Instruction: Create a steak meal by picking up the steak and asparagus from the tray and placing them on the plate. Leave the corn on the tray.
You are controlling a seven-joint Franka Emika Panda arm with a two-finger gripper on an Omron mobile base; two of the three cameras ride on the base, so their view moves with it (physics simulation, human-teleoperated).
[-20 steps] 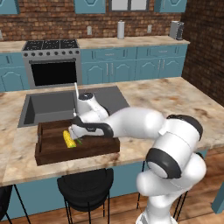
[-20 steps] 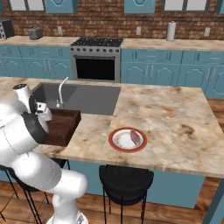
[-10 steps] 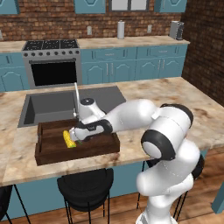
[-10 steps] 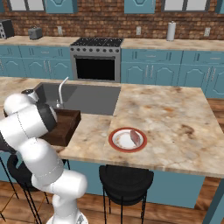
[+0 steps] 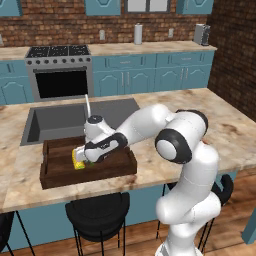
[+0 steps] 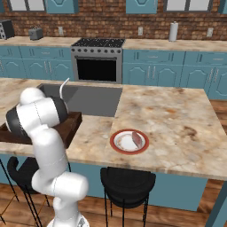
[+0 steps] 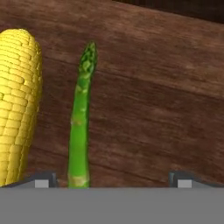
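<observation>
- Asparagus (image 7: 80,127) is your target: it lies flat on the floor of the tray (image 5: 60,172), running up the hand view from the bottom edge, its budded tip pointing away from you.
- Corn (image 7: 16,100) lies just beside it on one side, nearly parallel, with only a thin strip of wood between them. That is the thing to keep clear of.
- Your tool (image 7: 111,178) is open and empty, its two tips wide apart low over the wood. The stalk sits close to the corn-side tip, not midway.
- Shift the tool toward the corn side until the stalk is centred, then descend and close across its lower part.
- Watch that the corn-side finger drops into that narrow gap; it probably fits, though the gap is hard to judge here.
- Steak (image 6: 138,141) is already on the plate (image 6: 116,144), well apart on the bench (image 6: 173,119), so leave room beside it.
</observation>
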